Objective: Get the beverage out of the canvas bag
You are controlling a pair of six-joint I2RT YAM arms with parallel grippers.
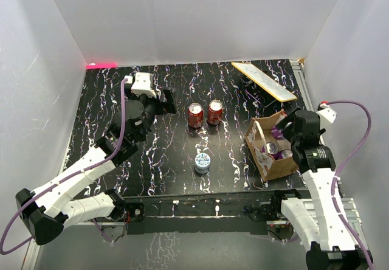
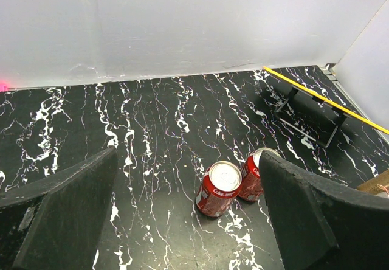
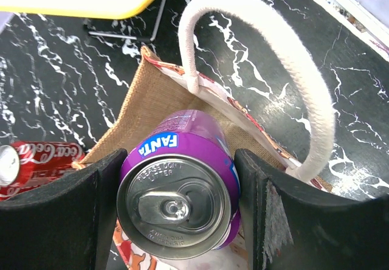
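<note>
The canvas bag [image 1: 275,168] stands at the right of the table, tan with a cream loop handle [image 3: 267,75] and a whitish printed side. My right gripper [image 1: 283,134] reaches into its open mouth and is shut on a purple Fanta can [image 3: 182,185], one finger [image 3: 61,215] on each side of it. The can's silver top faces the right wrist camera and its body still points down into the bag [image 3: 152,93]. The can also shows in the top view [image 1: 271,149]. My left gripper [image 1: 166,100] is open and empty, hovering left of the two Coke cans.
Two red Coke cans [image 1: 195,115] [image 1: 214,112] stand mid-table and show in the left wrist view [image 2: 219,188]. A blue-white can [image 1: 202,162] stands nearer the front. A yellow board on a black stand [image 1: 263,80] is behind the bag. Another silver can top [image 1: 286,154] seems to sit in the bag.
</note>
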